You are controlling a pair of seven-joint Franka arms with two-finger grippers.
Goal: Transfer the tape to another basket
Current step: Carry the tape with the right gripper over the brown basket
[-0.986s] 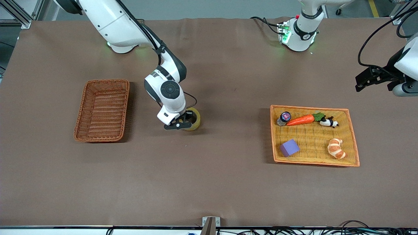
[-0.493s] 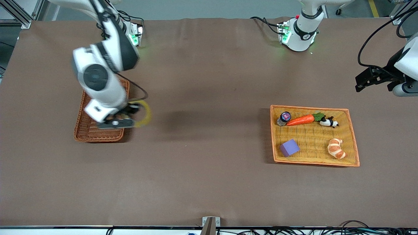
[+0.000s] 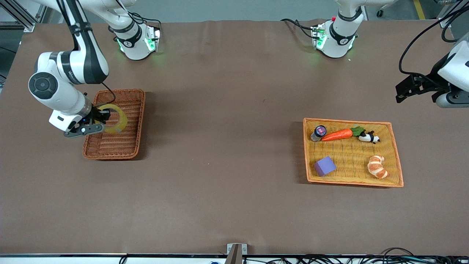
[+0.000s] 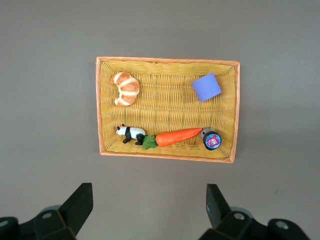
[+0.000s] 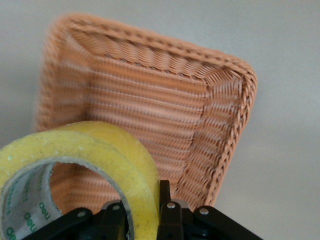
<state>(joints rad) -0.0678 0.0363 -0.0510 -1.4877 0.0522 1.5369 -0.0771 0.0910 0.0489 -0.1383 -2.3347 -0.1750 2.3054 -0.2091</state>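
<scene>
My right gripper (image 3: 96,123) hangs over the basket (image 3: 135,121), jaws clamped on the wall of the tape (image 3: 116,118), which is carried above the weave and not yet set down. My left gripper (image 3: 416,86) waits with jaws wide above the table at its own end, near the tray (image 3: 348,181). I judge 1 step remains: lower and release.
</scene>
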